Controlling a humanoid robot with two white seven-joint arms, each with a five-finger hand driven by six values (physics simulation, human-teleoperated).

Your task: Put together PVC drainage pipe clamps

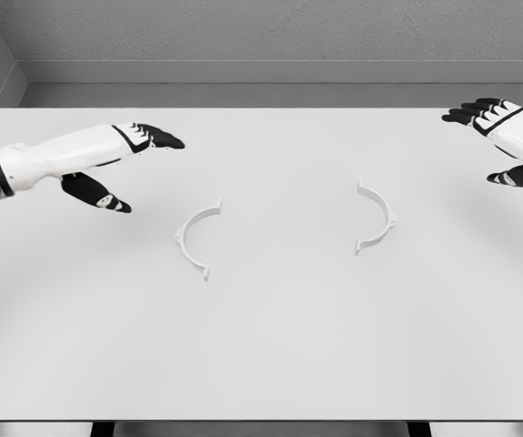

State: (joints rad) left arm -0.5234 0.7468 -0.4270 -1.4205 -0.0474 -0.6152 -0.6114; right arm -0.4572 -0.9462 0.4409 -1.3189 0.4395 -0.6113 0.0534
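Two white half-ring clamp pieces lie flat on the white table [261,364], apart from each other. The left clamp half [192,238] curves with its opening to the right; the right clamp half [378,217] opens to the left. My left hand [138,164] hovers above and left of the left half, fingers stretched out and thumb spread below, holding nothing. My right hand [493,137] hangs at the far right edge, up and right of the right half, fingers spread and empty.
A grey wall runs behind the table's far edge. The table's front edge crosses the bottom of the view, with dark legs showing below it.
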